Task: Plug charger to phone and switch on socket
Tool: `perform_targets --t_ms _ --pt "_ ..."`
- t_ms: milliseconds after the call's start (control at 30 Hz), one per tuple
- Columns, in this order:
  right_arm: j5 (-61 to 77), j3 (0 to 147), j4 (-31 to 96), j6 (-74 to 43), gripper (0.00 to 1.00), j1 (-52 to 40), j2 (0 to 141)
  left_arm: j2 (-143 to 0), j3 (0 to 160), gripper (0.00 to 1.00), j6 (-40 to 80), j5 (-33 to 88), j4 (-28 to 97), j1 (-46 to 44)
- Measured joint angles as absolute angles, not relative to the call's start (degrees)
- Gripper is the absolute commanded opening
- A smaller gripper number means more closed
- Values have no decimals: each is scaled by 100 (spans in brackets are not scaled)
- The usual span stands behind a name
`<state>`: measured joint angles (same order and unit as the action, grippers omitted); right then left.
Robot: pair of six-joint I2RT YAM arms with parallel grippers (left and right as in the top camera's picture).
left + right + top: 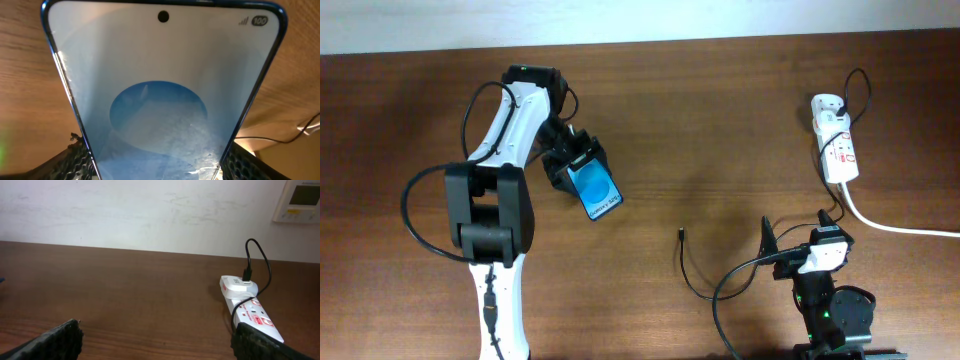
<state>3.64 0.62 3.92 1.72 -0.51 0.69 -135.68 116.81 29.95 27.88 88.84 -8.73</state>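
The phone [595, 189], slim with a bright blue screen, is held tilted above the table in my left gripper [576, 162], which is shut on its sides. It fills the left wrist view [160, 85]. The charger, a thin black cable, ends in a small plug tip [679, 236] lying on the table mid-right, and its other end goes into the white adapter [237, 285]. The socket [837, 150], a white strip with red markings, lies at the far right; it also shows in the right wrist view [255, 317]. My right gripper [800, 228] is open and empty, near the front edge.
A thick white cord [890, 225] runs from the socket off the right edge. The charger cable loops [705, 290] on the table left of my right arm. The wall [150, 210] stands behind the table's far edge.
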Motion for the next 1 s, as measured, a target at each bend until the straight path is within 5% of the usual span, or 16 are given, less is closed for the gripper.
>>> perform_targets --t_ms 133,467,700,900,1000 --pt "598 60 86 -93 98 -51 69 -13568 11684 53 2956 2950 8962 -871" --pt "2799 508 473 -3411 98 -51 412 -13568 11686 53 2954 3159 9002 -871" --pt "3854 3282 1949 -4265 99 -51 3420 -13568 11695 51 2932 3201 9196 -873" --pt "4925 3494 -16 -4445 98 -93 6217 -13570 11697 52 2932 3240 9196 -871" --pt "4007 3503 -49 -4904 98 -1321 6901 -13570 11697 53 2930 3330 9188 -873"
